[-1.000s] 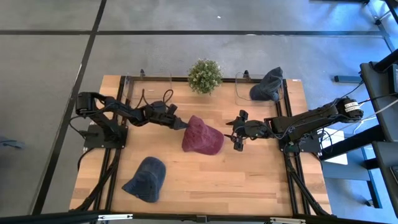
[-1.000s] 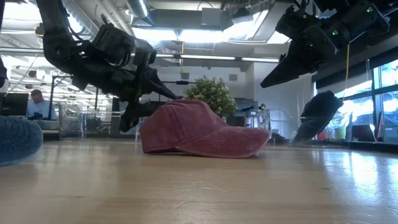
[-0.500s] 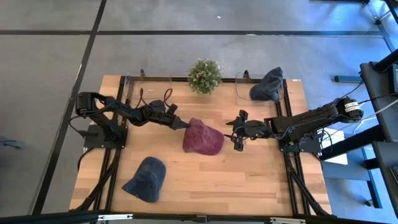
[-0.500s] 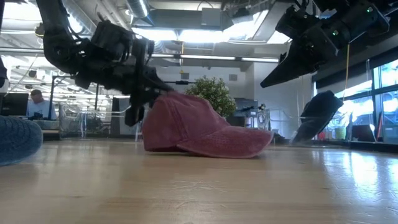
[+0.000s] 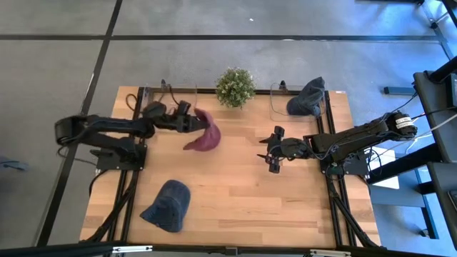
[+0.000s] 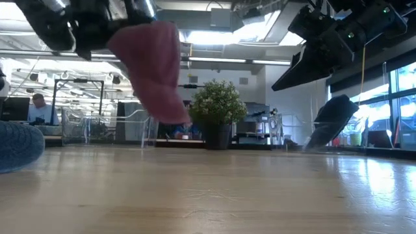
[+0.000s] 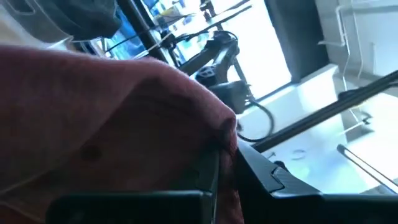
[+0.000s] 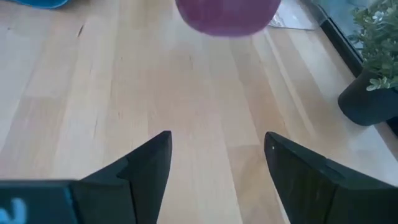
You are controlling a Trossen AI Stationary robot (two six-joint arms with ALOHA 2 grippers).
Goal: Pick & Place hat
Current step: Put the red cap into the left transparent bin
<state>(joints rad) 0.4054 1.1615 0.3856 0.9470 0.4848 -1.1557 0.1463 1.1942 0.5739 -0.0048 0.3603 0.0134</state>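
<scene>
The red hat [image 5: 204,133] hangs in the air over the table's far left part, with my left gripper [image 5: 191,123] shut on it. In the low view the red hat [image 6: 153,68] dangles well above the wood. It fills the left side of the left wrist view as red cloth [image 7: 93,124]. Toward the table's right side my right gripper [image 5: 271,155] stands open over bare wood, nothing between its fingers [image 8: 149,165]. It looks across at the red hat [image 8: 227,14]. My left gripper pinches the hat's cloth at the edge of the crown [image 7: 225,134] between its two fingers [image 7: 214,180]. It comes from the table's left side, roughly level. The hat hangs below and beyond the fingers, lifted clear of the table and tipped on its side.
A blue hat [image 5: 168,205] lies on the wood at the near left. A dark hat [image 5: 307,96] sits in a clear bin at the far right. A potted plant [image 5: 235,87] stands at the far edge. A second clear bin [image 5: 171,96] stands far left.
My left gripper has shut on the red hat, then risen and drawn back toward the table's far left. The hat, which lay on the table's middle, is lifted clear, tipped over and now hangs from the gripper.
</scene>
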